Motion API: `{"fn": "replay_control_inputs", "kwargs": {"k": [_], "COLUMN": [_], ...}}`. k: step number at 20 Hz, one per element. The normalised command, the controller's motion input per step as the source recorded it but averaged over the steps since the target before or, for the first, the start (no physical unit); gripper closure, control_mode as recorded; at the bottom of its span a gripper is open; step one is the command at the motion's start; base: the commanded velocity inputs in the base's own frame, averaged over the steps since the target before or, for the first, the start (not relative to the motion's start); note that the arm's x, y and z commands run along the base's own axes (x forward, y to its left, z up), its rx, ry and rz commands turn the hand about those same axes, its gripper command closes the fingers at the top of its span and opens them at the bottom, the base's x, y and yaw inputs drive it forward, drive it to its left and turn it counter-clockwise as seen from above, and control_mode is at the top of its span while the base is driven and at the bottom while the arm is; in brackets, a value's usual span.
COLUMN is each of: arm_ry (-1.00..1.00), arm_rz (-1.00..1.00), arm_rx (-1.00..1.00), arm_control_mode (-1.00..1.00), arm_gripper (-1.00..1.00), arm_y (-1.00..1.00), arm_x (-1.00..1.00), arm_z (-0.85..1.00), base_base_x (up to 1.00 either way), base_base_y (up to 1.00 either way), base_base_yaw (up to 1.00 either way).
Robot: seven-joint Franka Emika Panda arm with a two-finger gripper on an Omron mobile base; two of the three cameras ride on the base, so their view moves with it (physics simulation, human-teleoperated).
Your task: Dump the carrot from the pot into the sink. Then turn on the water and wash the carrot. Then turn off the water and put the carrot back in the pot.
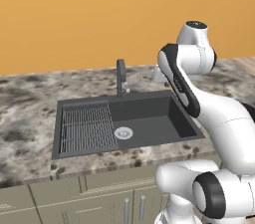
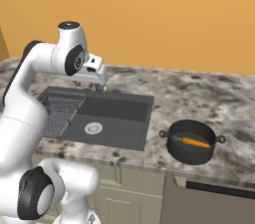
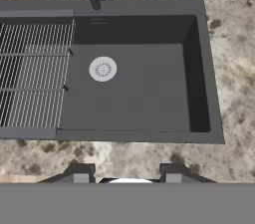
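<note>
Speckled stone surface (image 2: 199, 93) — carrot (image 2: 195, 142) in pot (image 2: 191, 154), at 3 o'clock of empty sink (image 3: 129, 88). Gripper (image 3: 127, 174) apart, unladen; first step pending — next, reach for pot.

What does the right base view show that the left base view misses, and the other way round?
The right base view alone shows the round dark grey-black pot on the speckled stone counter, to the right of the sink, with the thin orange carrot lying inside it, and the robot's hand hanging above the sink's back edge. The left base view alone shows the dark upright faucet behind the basin. Both show the dark grey rectangular sink with its wire grid rack, the round silver drain, the orange wall and the pale cabinets.
</note>
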Motion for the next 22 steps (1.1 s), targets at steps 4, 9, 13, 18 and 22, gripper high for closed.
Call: {"fn": "replay_control_inputs", "kwargs": {"k": [4, 9, 13, 18, 22], "arm_ry": [0.0, -0.05, -0.03, 0.0, 0.0], "arm_rz": [-0.03, -0.19, -0.27, -0.3, -0.3], "arm_rx": [0.0, 0.02, 0.04, 0.06, 0.11], "arm_control_mode": [-1.0, -1.0, -1.0, -1.0, -1.0], "arm_gripper": [-1.0, -1.0, -1.0, -1.0, -1.0], "arm_y": [0.0, 0.0, -0.01, -0.14, -0.39], "arm_x": [0.0, 0.0, -0.05, -0.06, -0.08], "arm_z": [0.0, 0.0, 0.0, -0.05, -0.09], "base_base_x": [0.0, 0.0, 0.0, 0.0, 0.0], "base_base_y": [0.0, 0.0, 0.0, 0.0, 0.0], "base_base_yaw": [0.0, 0.0, 0.0, 0.0, 0.0]}}
